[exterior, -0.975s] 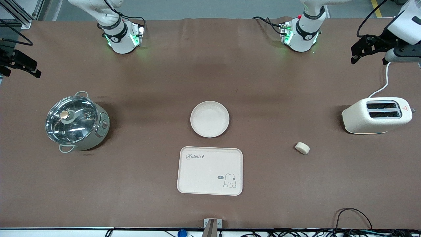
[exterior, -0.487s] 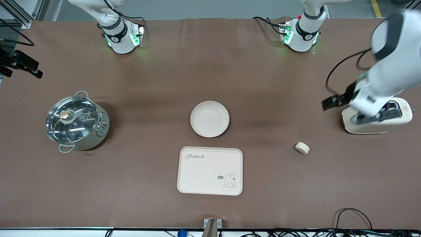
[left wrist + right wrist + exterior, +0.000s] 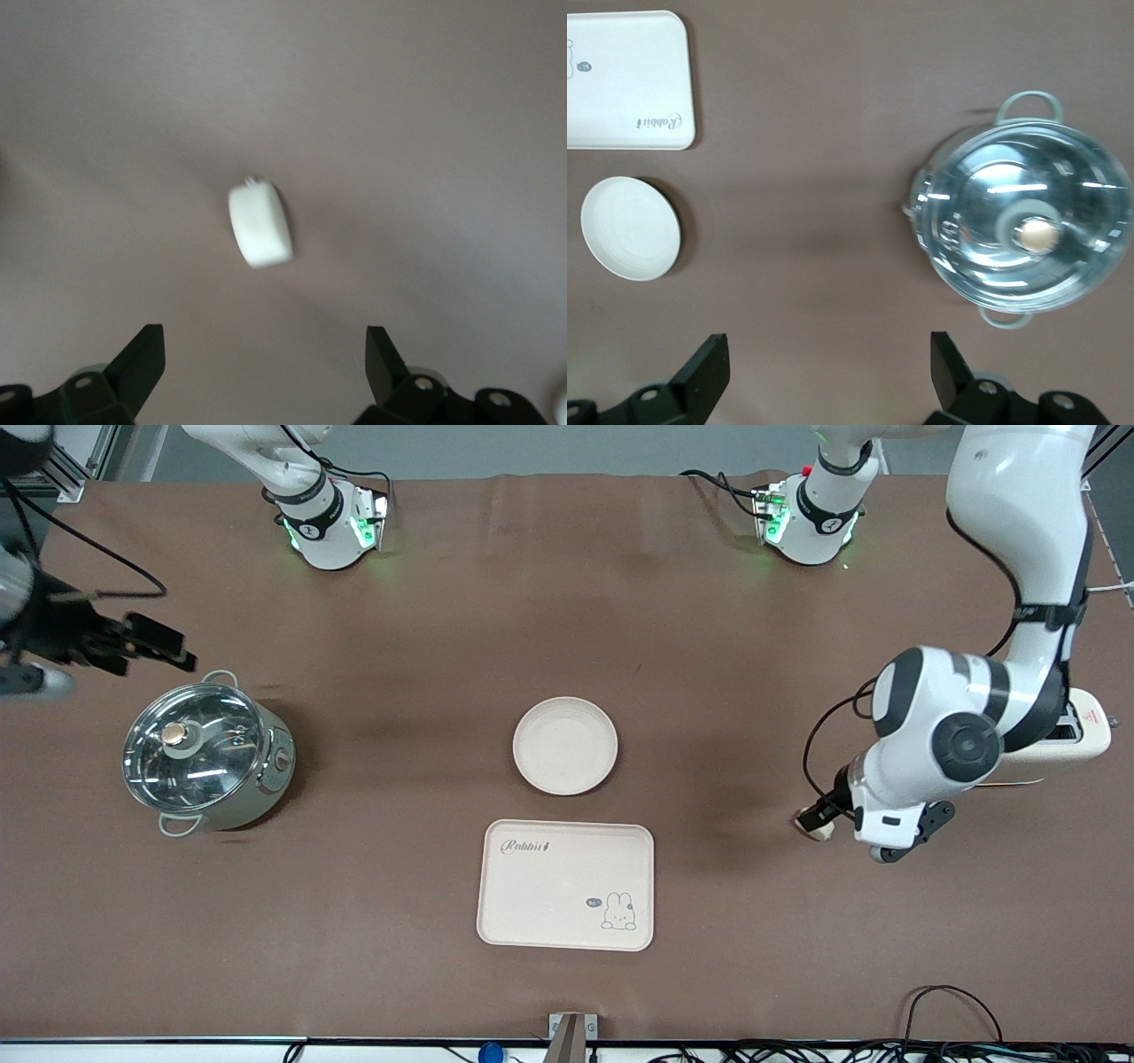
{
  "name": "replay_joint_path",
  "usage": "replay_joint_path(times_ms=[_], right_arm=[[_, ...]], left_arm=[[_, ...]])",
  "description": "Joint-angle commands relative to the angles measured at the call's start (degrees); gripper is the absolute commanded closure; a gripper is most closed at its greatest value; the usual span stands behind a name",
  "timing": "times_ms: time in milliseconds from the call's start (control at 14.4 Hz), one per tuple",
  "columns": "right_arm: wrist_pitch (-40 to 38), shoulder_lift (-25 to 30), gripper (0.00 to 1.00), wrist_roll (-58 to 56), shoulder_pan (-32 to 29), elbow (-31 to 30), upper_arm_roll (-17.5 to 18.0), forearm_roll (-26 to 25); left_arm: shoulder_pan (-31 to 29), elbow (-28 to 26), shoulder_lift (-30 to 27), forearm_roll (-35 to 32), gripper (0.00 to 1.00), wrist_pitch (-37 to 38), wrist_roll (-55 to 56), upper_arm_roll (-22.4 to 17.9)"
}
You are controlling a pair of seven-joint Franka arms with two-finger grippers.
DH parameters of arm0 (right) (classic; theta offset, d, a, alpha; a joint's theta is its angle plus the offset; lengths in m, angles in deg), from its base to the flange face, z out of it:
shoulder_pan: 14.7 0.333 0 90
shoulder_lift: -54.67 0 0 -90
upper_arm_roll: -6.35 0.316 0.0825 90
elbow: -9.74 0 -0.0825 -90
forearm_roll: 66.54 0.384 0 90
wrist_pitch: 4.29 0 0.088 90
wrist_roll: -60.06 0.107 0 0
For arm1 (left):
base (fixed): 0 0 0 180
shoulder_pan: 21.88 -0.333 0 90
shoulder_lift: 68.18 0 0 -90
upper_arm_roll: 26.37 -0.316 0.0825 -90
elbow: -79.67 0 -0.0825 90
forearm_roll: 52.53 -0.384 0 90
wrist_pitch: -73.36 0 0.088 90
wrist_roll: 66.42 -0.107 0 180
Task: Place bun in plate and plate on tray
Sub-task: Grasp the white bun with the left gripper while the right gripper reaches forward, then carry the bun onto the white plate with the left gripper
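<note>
The bun (image 3: 816, 831) lies on the brown table toward the left arm's end, mostly covered by my left gripper (image 3: 826, 813), which hangs over it. In the left wrist view the bun (image 3: 260, 223) lies on the table ahead of my open, empty left gripper (image 3: 263, 365). The round plate (image 3: 565, 745) sits empty mid-table, with the Rabbit tray (image 3: 566, 885) nearer the front camera. My right gripper (image 3: 164, 646) hangs open and empty (image 3: 828, 367) in the air beside the pot; its view shows the plate (image 3: 631, 227) and the tray (image 3: 625, 80).
A steel pot with a glass lid (image 3: 205, 755) stands toward the right arm's end and shows in the right wrist view (image 3: 1023, 230). A cream toaster (image 3: 1085, 735) stands at the left arm's end, largely covered by the left arm.
The left arm has swung from the table's end past the toaster and come down over the bun. The right gripper has moved in toward the pot. Bun, plate and tray have not moved.
</note>
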Motion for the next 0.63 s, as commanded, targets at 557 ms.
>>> replay_joint_path(times_ms=[557], right_arm=[[32.6,-6.4,0.0,6.2,12.5,-22.4,0.0,16.4]], left_arm=[[-1.8,0.3,11.0,-3.4,0.27,-11.0,7.8,-0.7]])
